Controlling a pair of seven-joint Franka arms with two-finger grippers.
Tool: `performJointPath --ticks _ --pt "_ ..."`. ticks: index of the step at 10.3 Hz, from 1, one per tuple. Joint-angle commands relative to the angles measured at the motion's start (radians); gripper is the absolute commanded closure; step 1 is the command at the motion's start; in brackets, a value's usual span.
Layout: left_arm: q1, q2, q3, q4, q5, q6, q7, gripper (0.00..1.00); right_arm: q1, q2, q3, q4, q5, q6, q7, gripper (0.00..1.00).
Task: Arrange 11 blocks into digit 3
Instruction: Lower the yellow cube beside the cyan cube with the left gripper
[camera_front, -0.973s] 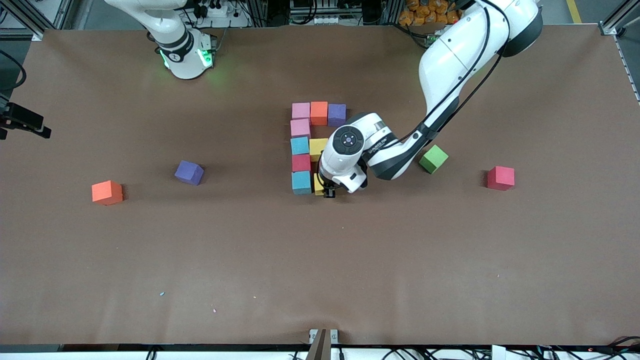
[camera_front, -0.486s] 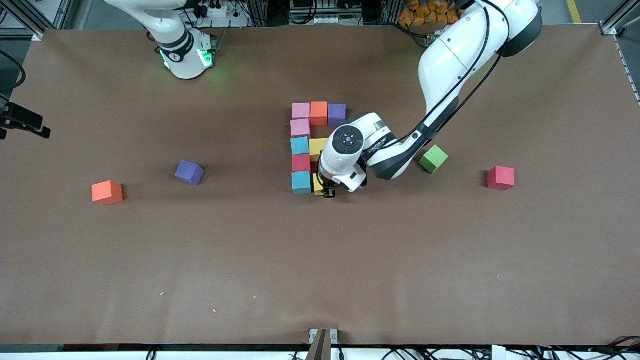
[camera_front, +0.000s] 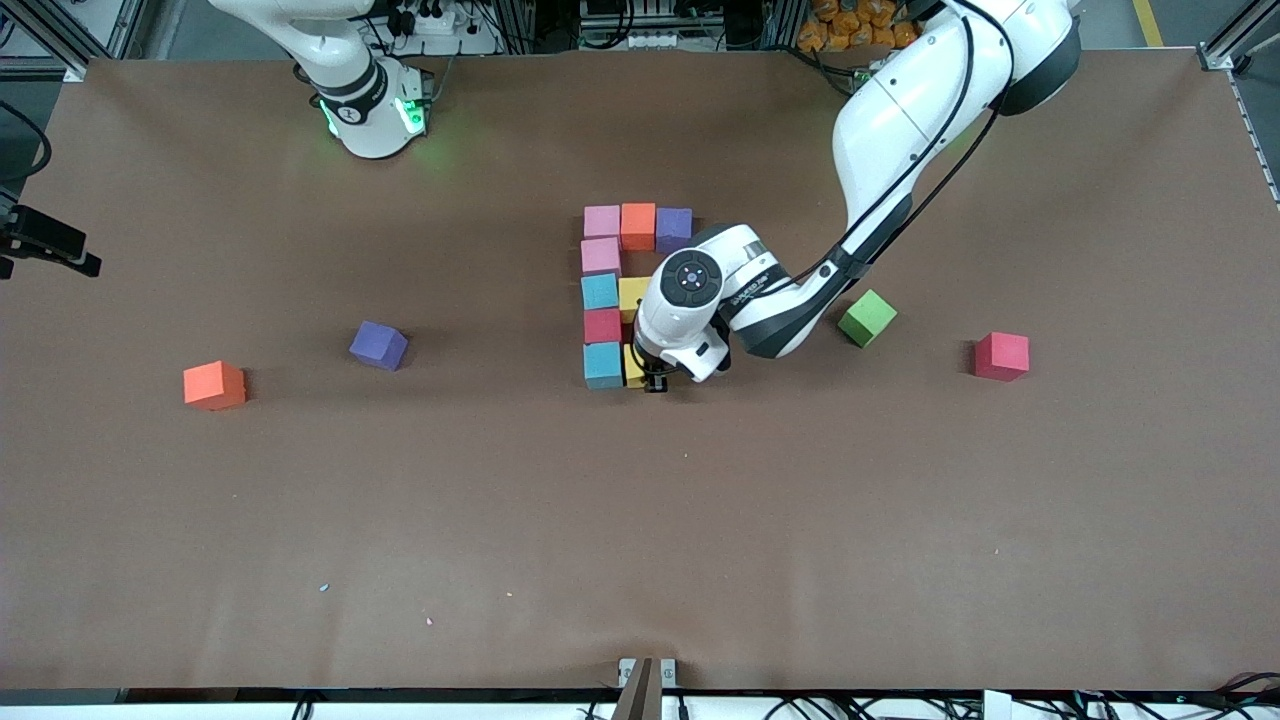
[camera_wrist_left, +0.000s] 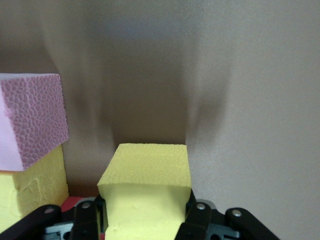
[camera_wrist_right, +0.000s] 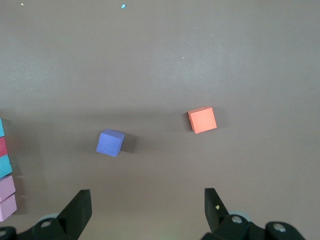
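Yellow block (camera_wrist_left: 146, 192) in left end effector (camera_wrist_left: 145, 220)

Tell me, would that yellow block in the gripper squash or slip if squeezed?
Probably it gives a little: the yellow block has a matte, pebbled, foam-like surface. That rough texture likely grips well, so slipping from the shut left gripper seems unlikely. It looks light for its size, and with flat faces it should sit still, not roll, once set beside the cyan block.

Matte, pebbly foam yellow block (camera_wrist_left: 147, 185) and pink block (camera_wrist_left: 30, 117); dull brown table (camera_front: 640, 520); glossy white arm casing (camera_front: 900, 110).
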Motion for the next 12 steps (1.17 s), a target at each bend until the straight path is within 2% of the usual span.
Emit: performJointPath --ticks 1,6,7,8,9,10,12 --pt "-0.016 0.007 0.013 0.021 -0.021 0.013 -0.009 1.00 -0.005 -0.004 0.002 0.000 -0.010 0.001 0.001 0.00" --pt "-0.025 0.013 0.015 0.021 -0.019 0.028 -0.008 1.00 -0.002 -0.002 0.002 0.000 -0.010 0.003 0.001 0.00" --pt "-0.024 0.013 0.013 0.021 -0.019 0.028 -0.004 0.97 -0.003 -0.002 0.002 0.000 -0.010 0.003 0.001 0.00" --pt "-0.022 0.014 0.015 0.021 -0.019 0.028 0.000 0.76 -0.002 -0.002 0.002 0.000 -0.010 0.003 0.001 0.00" --pt "-0.022 0.014 0.015 0.019 -0.008 0.028 0.006 0.31 -0.002 -0.002 0.002 0.000 -0.010 0.004 0.001 0.00" --pt "-0.024 0.014 0.019 0.019 -0.005 0.028 0.031 0.00 0.000 -0.002 0.002 0.000 -0.010 0.004 0.001 0.00" --pt "-0.024 0.008 0.021 0.019 -0.005 0.028 0.034 0.00 0.000 -0.002 0.002 0.000 -0.010 0.004 0.001 0.00"
